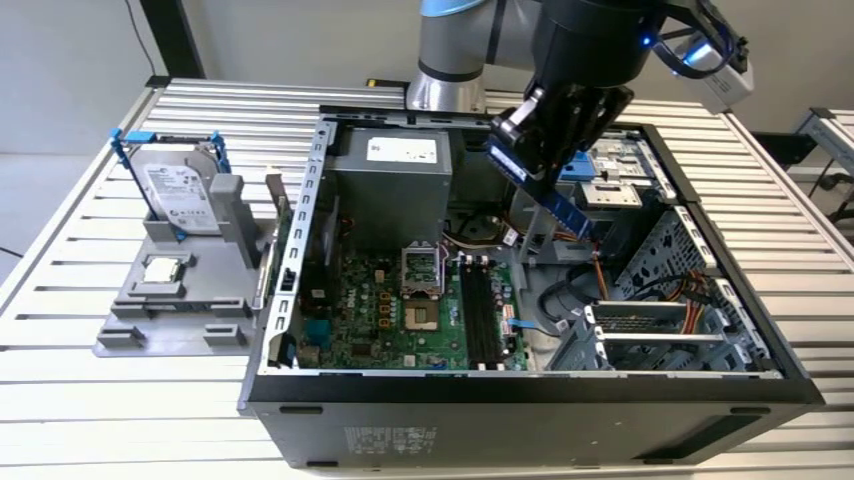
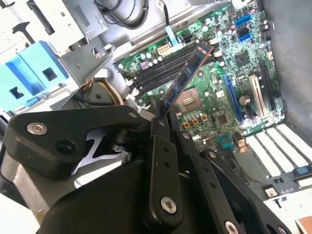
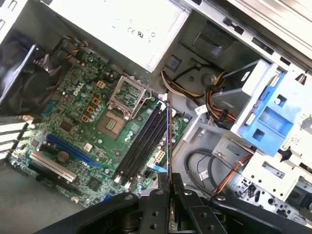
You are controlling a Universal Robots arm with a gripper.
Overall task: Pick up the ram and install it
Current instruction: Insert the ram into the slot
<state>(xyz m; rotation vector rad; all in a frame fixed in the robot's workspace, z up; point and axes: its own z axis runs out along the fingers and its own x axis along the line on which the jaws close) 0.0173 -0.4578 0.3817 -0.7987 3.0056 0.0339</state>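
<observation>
Slatted metal table [image 1: 54, 400] carried everything we saw. On the exterior view's left of the case [image 1: 534, 420], a grey tray [image 1: 180, 300] lay on the slats just beside it. A hard drive [image 1: 180, 195] stood upright at the tray's far end, and a processor [image 1: 163, 268] lay flat nearer its middle. The case lay open on its side. Inside it we saw the motherboard [image 1: 387, 320] on the floor, the power supply [image 1: 387, 185] behind the board, and the black slots [image 1: 478, 310] along the board's edge toward the exterior view's right. Above the case's middle hung the gripper [image 1: 530, 158], clenched on the ram [image 1: 561, 210]. It held the ram around its middle, tilted, with one end pointing down into the case, in the air and apart from the slots. In both wrist views the ram ran out from between the fingers [image 3: 157, 204] over the motherboard, near the slots but seated in none. At the case's side on the exterior view's right stood a drive cage [image 1: 667, 260] with cables [image 1: 561, 297] beside it.
</observation>
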